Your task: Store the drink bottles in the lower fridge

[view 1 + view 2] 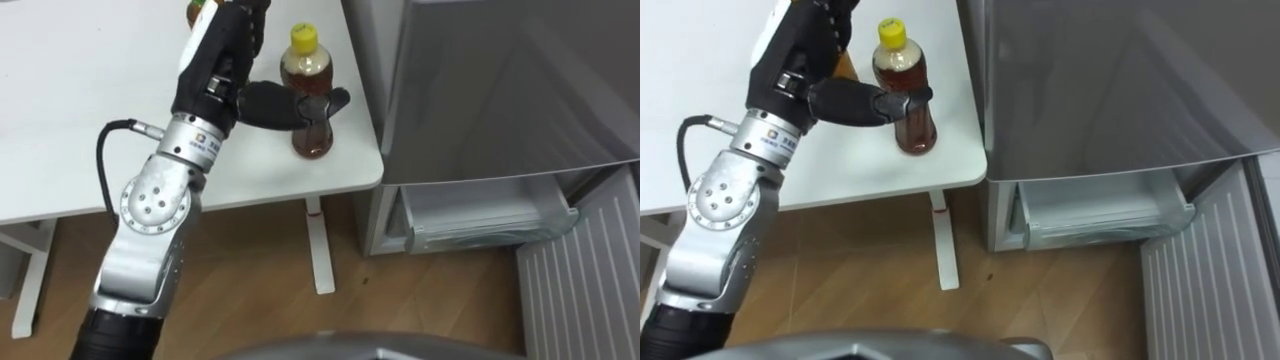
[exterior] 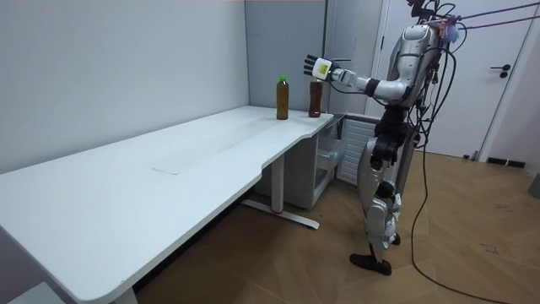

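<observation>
A tea bottle with a yellow cap (image 1: 311,95) stands upright near the white table's right front corner (image 1: 340,180). My left hand (image 1: 225,60) reaches over the table just left of it. The fingers are straight, and the dark thumb (image 1: 285,106) lies across the front of the bottle. A second bottle with a green cap (image 2: 283,98) stands behind the hand, mostly hidden in the eye views. In the room view the left hand (image 2: 319,66) hovers with spread fingers by the top of the yellow-capped bottle (image 2: 315,99).
The grey fridge (image 1: 500,90) stands right of the table. Its lower compartment is open, showing a clear drawer (image 1: 485,215). The lower door (image 1: 585,285) swings out at the lower right. I stand on wooden floor (image 1: 260,290) in front of table and fridge.
</observation>
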Available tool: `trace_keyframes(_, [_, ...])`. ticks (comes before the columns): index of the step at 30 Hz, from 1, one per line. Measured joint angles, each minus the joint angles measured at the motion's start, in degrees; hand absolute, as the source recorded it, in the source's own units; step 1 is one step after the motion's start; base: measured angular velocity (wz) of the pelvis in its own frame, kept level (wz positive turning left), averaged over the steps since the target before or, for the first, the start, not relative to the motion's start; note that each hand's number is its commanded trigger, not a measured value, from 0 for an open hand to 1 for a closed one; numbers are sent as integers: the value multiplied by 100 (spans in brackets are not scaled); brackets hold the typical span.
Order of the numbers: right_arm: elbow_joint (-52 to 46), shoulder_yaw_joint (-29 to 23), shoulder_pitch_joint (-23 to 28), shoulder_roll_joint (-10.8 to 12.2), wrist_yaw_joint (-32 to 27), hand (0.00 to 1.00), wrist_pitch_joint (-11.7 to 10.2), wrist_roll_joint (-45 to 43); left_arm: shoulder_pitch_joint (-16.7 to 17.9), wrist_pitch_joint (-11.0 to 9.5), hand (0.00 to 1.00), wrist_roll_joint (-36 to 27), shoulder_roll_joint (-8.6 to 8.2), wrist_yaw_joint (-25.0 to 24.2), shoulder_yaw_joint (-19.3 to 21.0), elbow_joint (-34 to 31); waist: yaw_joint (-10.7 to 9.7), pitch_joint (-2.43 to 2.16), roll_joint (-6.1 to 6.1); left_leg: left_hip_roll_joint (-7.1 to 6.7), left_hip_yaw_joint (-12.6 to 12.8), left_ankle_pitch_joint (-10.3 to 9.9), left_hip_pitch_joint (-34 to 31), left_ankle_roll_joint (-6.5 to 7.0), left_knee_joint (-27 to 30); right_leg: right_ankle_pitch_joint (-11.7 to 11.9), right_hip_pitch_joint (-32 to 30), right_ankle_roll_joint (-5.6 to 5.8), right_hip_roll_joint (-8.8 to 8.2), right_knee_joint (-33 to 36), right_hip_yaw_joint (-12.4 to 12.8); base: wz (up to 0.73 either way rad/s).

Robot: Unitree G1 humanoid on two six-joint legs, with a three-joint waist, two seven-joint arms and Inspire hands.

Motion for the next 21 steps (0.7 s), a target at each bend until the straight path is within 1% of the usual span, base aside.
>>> trace_keyframes(2, [15, 0, 0, 7, -4, 0, 2, 0, 4, 10, 0, -167, 1, -111, 3, 155, 5, 12, -39, 0, 0, 0, 14, 0, -2, 0, 10, 0, 3, -1, 7, 0])
trace_keyframes(4, [15, 0, 0, 8, -12, 0, 4, 7, 6, 56, 0, -167, 1, -176, 3, 217, 5, 14, -77, 0, 0, 0, 14, 0, -2, 0, 10, 0, 5, -3, 14, 0])
trace_keyframes(7, [9, 0, -3, 9, -53, 0, 15, 13, 6, 85, 0, -203, 1, -233, 3, 232, 10, 34, -130, 0, 12, 0, 14, 0, -3, 0, -3, 0, 6, -11, 32, -1])
trace_keyframes(8, [0, 0, -5, 9, -57, 0, 53, 13, 7, 99, 0, -285, 2, -245, 3, 231, 11, 38, -140, 0, 19, 0, 13, 0, -3, -1, -8, 0, 6, -14, 39, -3])
trace_keyframes(11, [-11, 5, -3, 12, -53, 0, 129, 23, 8, 132, 0, -402, 3, -308, 3, 241, 13, 34, -149, 1, 30, 0, 14, 0, -4, 0, -8, 1, 6, -6, 45, 0])
trace_keyframes(16, [-14, 7, -2, 13, -53, 0, 128, 264, 8, 178, 0, -767, 3, -359, 1, 353, 6, 29, -140, 1, 30, 0, 25, 0, -4, 0, 8, 0, 6, 8, 49, 0])
trace_keyframes(21, [-15, 7, -2, 13, -53, 0, 130, 426, 8, 214, 0, -830, 3, -361, 1, 442, 5, 24, -132, 1, 30, 0, 27, 0, -3, 0, 9, 1, 7, 10, 52, 0])
